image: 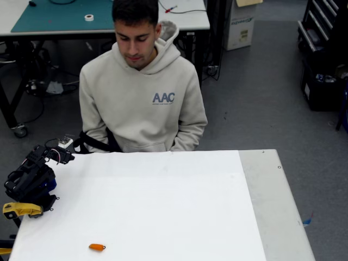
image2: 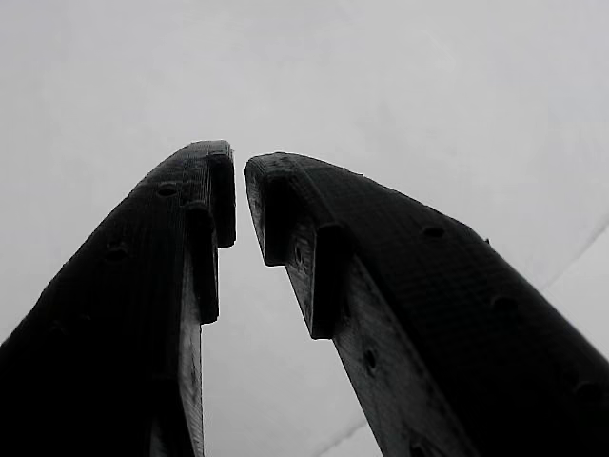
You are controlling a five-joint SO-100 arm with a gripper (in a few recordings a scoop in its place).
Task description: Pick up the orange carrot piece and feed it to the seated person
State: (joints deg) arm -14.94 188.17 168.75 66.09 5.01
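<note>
At the table's left edge in the fixed view, the gripper (image2: 238, 181) sits folded, jaws nearly closed on nothing, well apart from the orange carrot piece (image: 97, 247), which lies near the front edge opposite the seated person (image: 141, 92).

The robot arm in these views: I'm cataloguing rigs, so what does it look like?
A black plastic arm with a yellow part at its lower end and thin wires near the top. In the wrist view, two matte black fingers with stepped inner edges and small holes.
</note>
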